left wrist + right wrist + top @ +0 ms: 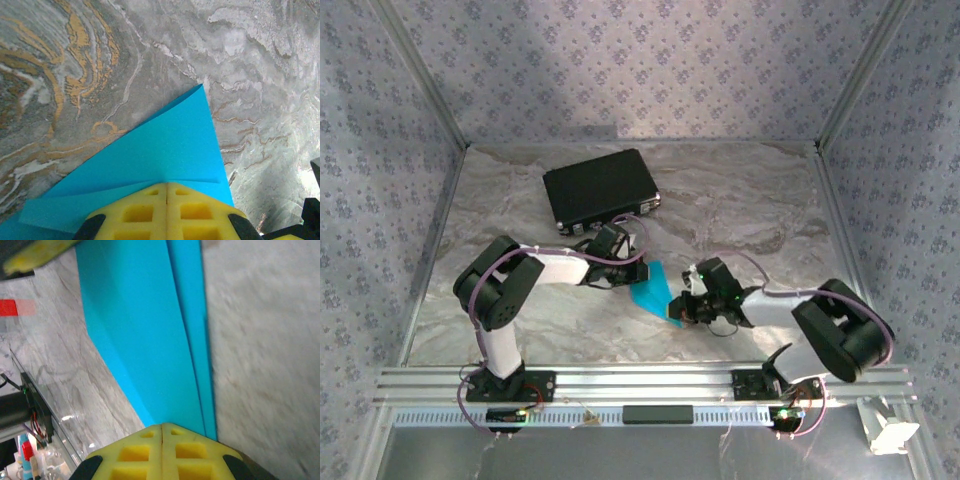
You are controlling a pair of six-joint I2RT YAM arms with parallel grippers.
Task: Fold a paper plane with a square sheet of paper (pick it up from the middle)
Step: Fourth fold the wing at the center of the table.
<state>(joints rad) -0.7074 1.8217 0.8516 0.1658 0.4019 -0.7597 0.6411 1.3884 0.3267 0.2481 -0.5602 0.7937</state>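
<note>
Two pinches hold your work. Nearest you, the right gripper [678,310] has its yellow fingers [135,452] pressed together on the near end of the folded cyan paper [652,290], mid-way across the marbled table [750,200]. Just beyond, the left gripper [642,270] is clamped on its far edge. Farther back lies a black case [600,188].

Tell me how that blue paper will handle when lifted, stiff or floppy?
Probably floppy where it is one layer: the blue paper looks thin. Its folded layers, seen in the right wrist view, likely stiffen it lengthwise. It seems very light, so with the left pincer and right pincer shut on opposite ends, pulling apart could tear it.
</note>
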